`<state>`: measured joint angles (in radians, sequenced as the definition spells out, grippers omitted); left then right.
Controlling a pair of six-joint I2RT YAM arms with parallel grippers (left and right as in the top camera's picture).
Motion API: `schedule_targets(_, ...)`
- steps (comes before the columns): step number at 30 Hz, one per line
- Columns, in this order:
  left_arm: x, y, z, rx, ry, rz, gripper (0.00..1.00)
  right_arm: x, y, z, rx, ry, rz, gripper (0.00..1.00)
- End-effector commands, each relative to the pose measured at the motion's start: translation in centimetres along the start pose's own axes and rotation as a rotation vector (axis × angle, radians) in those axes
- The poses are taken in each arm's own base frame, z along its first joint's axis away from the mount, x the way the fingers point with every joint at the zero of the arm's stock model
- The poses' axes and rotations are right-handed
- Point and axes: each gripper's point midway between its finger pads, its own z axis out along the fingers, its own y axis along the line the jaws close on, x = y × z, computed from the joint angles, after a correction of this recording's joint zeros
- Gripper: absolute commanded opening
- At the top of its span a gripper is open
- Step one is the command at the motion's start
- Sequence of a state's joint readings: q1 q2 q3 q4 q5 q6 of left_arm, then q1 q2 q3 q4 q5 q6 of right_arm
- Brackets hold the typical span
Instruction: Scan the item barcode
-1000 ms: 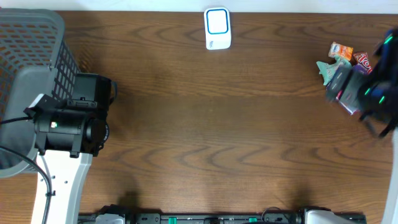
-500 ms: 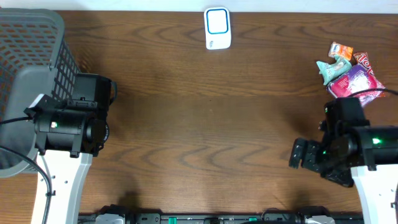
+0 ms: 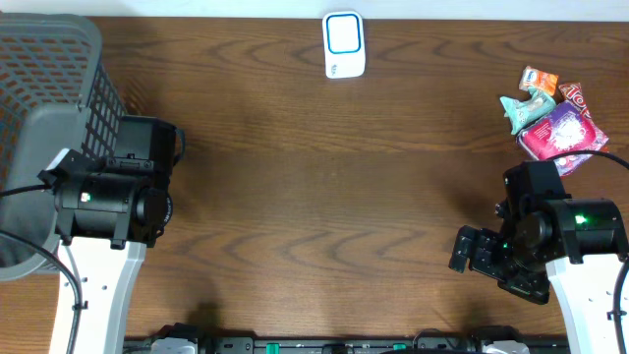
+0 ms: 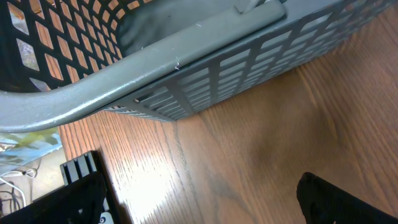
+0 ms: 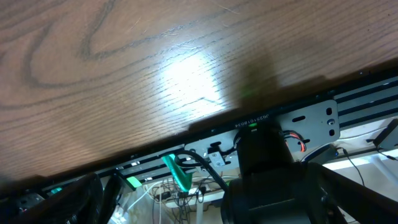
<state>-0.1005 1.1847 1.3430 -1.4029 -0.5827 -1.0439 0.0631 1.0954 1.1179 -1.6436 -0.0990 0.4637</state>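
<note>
Two arms work at one wooden tabletop (image 3: pixel 324 177). Just left of the left jaws stands a grey mesh basket (image 3: pixel 44 88). In the left wrist view its rim and slatted wall fill the space straight ahead of those jaws, near them but apart. The left jaws are spread wide, one dark finger (image 4: pixel 68 202) at each lower corner of that view and only bare wood between them.

Well ahead of both pairs of jaws, at the far edge, lies a white scanner (image 3: pixel 343 44) with a blue-framed window.

The right jaws are spread wide too and hold nothing. They sit over the near part of the tabletop, and their camera shows its front edge and the metal rail (image 5: pixel 286 118) below.

Well beyond the right jaws, to their right, a small heap of snack packets (image 3: pixel 536 93) lies on the wood. The pink packet (image 3: pixel 558 133) is the nearest, clear of them.
</note>
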Motion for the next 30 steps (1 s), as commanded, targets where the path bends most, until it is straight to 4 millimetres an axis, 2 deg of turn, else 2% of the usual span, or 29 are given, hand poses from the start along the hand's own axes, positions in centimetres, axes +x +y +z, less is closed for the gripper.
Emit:
schedule_targets(1,-0.3,0.3,0.1,-0.02,-0.018,-0.003,0.98,0.1,0.2,0.1,-0.006,0.006,0.008,0.99)
schedule_targets(10,-0.3,0.3,0.1,-0.02,-0.018,-0.003,0.98,0.6,0.0,-0.9,-0.052,-0.084,-0.002,0.99)
schedule_targets(22,-0.3,0.3,0.1,-0.02,-0.018,-0.003,0.98,2.9,-0.8,-3.5,-0.179,-0.332,-0.031,0.99)
schedule_targets(30,-0.3,0.3,0.1,-0.02,-0.018,-0.003,0.98,4.2,-1.4,-4.4,-0.238,-0.45,-0.045,0.99)
